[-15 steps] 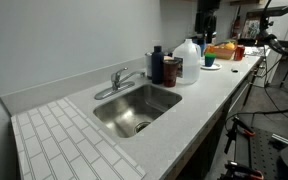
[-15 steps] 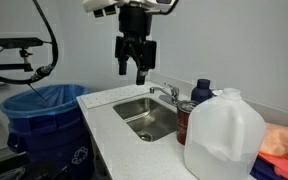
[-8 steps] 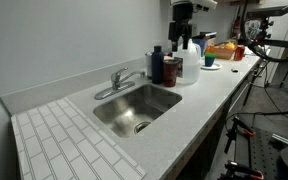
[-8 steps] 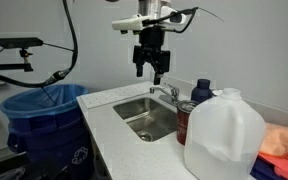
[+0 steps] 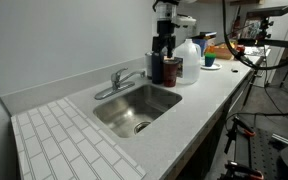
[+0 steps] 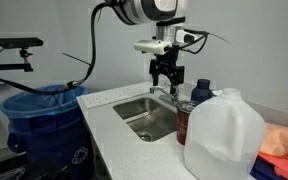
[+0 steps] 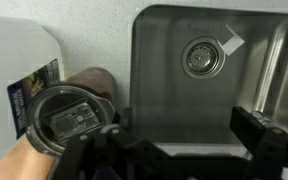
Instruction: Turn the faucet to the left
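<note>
The faucet (image 5: 119, 80) is a small chrome tap on the back edge of the steel sink (image 5: 112, 117); its thin spout reaches over the basin. It also shows in an exterior view (image 6: 168, 94). My gripper (image 5: 164, 46) hangs in the air above the right end of the sink, near the bottles, and is apart from the faucet. In an exterior view the gripper (image 6: 167, 80) is just above the faucet. It is open and empty. In the wrist view the open gripper (image 7: 174, 150) frames the sink basin (image 7: 164, 60) and its drain (image 7: 201, 57); the faucet is partly in view there.
A dark bottle (image 5: 156, 64), a brown container (image 5: 172, 70) and a white jug (image 5: 189, 55) stand right of the sink. The jug (image 6: 222, 135) is large in the foreground. A blue bin (image 6: 44, 110) stands beside the counter. White tiles (image 5: 69, 145) lie left of the sink.
The arm has moved along the counter from beyond the jug toward the sink and has come lower. The gripper stays open. The faucet has not moved.
</note>
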You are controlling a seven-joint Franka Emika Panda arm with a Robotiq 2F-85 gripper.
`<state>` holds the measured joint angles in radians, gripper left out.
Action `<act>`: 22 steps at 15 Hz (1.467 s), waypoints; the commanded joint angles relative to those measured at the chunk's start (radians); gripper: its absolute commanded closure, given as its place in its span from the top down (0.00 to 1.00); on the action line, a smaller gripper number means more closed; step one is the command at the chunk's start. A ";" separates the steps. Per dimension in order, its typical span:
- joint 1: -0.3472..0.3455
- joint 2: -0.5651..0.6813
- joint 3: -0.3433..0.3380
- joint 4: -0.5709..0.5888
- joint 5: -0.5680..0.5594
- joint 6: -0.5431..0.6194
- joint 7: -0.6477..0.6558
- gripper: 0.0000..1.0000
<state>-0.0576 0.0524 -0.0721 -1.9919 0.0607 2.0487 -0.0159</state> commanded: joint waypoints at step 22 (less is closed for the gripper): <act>-0.001 0.298 0.051 0.185 0.058 0.152 -0.020 1.00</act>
<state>-0.0606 0.3048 -0.0391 -1.8514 0.0971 2.1674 -0.0159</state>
